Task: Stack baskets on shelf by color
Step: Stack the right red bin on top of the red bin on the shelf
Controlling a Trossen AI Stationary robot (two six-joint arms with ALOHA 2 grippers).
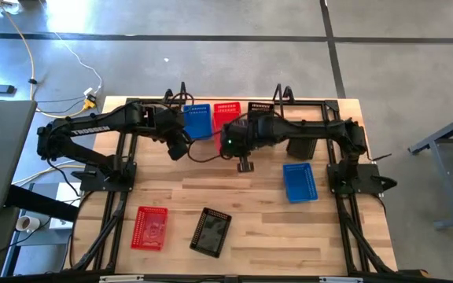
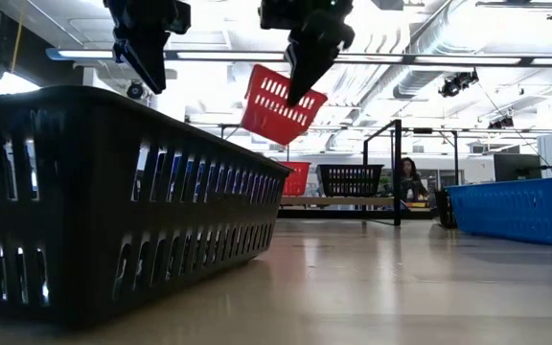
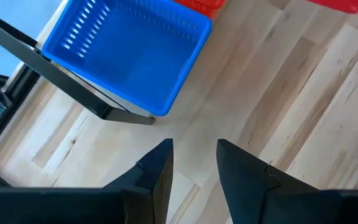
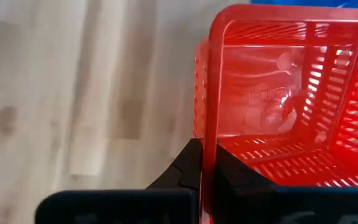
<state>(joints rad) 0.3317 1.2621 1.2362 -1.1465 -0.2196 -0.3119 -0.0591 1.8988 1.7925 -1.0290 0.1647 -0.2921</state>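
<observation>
right hand (image 4: 207, 171) pinches a tilted red basket's (image 4: 278, 118) wall, left hand (image 3: 194, 165) slightly open, empty.

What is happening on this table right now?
The right gripper is shut on the rim of a red perforated plastic basket, held tilted in the air above the wooden table. The left gripper is open and empty near the blue perforated plastic basket on the shelf. A red, a black and a blue basket lie on the table.
</observation>
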